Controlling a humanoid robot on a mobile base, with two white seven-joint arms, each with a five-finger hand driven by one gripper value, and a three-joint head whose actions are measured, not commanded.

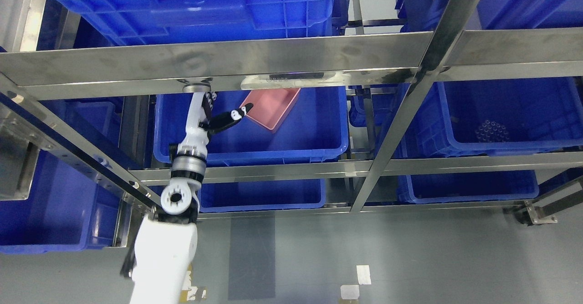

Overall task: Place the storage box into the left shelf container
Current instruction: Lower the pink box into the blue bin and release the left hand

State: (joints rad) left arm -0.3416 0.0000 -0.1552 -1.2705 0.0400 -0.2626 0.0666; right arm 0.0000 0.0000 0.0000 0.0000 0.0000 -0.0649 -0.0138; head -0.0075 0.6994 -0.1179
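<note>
A pink storage box lies tilted inside the blue container on the left side of the middle shelf, its top edge hidden behind the steel crossbar. My left hand reaches up into that container, just left of the box. Its fingers are spread and hold nothing; one fingertip is at the box's left corner. The right arm is out of view.
A steel shelf frame crosses the view with a slanted post at centre right. Blue bins stand above, at right with dark cylinders inside, below, and at left. Grey floor lies in front.
</note>
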